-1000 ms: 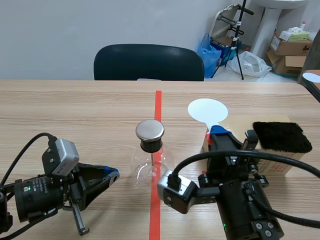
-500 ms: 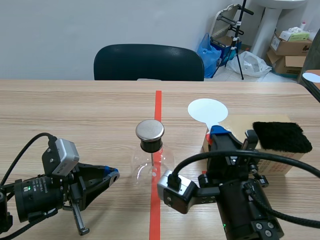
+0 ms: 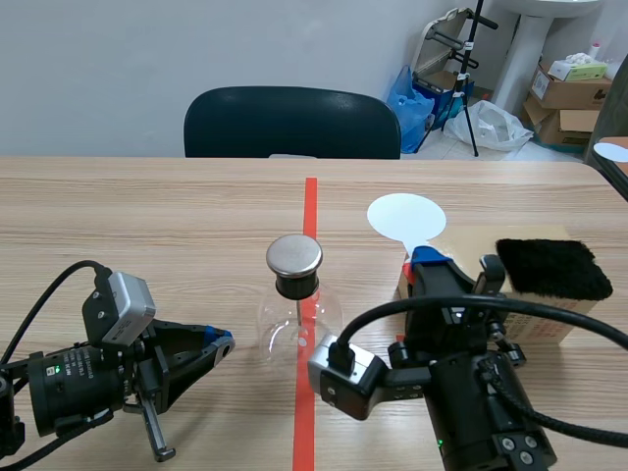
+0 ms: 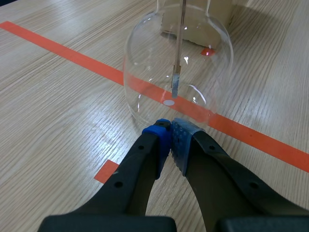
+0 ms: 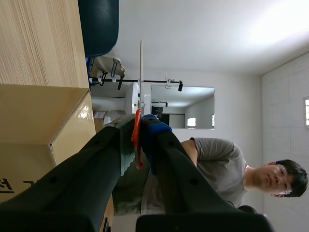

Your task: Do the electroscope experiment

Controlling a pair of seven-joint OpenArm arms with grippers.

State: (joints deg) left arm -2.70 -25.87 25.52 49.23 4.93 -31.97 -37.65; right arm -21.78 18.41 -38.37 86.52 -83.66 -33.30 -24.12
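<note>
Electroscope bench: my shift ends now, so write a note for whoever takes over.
Left gripper: shut on nothing, low on the table, tips by the flask wall.
Right gripper: shut on the white disc paddle by its orange handle, disc held level beside the cardboard box; black fur pad lies on the box.
Flask stands on the red tape, metal cap on.
Done: paddle picked up.
Left: probably bring disc to cap; rubbed or not, cannot tell.
</note>
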